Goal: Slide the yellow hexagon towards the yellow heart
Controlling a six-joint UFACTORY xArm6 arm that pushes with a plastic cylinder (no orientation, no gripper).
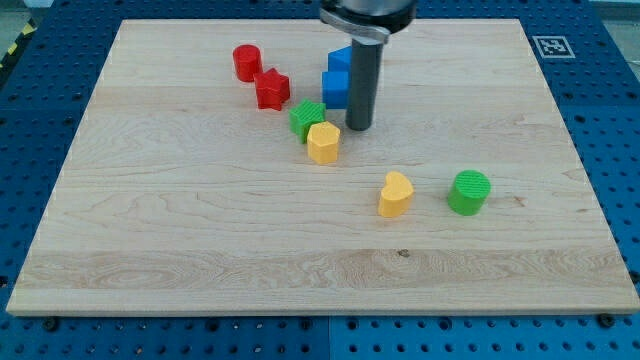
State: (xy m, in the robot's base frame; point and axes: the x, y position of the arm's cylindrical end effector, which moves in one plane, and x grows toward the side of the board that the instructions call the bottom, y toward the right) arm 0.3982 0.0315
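You have no hand, only my tip, seemingly just right of the yellow hexagon; circle behind it, then push toward the yellow heart.

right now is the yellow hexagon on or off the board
On: the yellow hexagon sits on the wooden board, touching the green block.

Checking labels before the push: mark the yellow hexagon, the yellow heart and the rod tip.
yellow hexagon (323,141): camera view, on its top face.
yellow heart (396,192): camera view, middle of its top face.
my tip (359,128): camera view, rod's very end, to the hexagon's upper right.
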